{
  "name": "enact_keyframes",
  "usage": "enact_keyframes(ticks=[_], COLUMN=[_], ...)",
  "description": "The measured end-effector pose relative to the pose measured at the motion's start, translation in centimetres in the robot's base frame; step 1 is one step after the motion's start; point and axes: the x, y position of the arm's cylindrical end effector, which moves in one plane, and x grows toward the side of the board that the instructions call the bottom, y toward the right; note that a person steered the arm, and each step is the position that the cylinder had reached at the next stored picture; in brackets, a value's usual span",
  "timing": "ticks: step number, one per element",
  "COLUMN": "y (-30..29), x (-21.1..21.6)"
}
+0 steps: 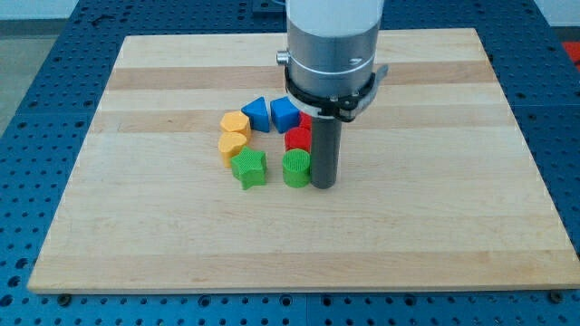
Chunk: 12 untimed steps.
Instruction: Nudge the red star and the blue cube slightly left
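Note:
My tip (323, 184) rests on the board just right of the green round block (296, 168) and right of a red block (298, 139). That red block is partly hidden by the rod, so I cannot make out its shape. Another bit of red (305, 118) shows behind it, mostly hidden. The blue cube (284, 113) sits above the red block, next to a blue triangular block (256, 113) on its left. The tip is below and right of the blue cube.
Two yellow blocks (234, 122) (232, 144) sit left of the blue ones. A green star (248, 167) lies below them. All blocks form a tight cluster on the wooden board (136, 226). The arm's grey body (331, 45) hangs over the view's top.

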Motion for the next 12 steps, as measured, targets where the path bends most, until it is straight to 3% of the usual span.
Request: enact_keyframes(ticks=[3,5,10,12], y=[-2.0,6.3,5.6,5.4], x=[0.0,-0.3,-6.6,-6.6])
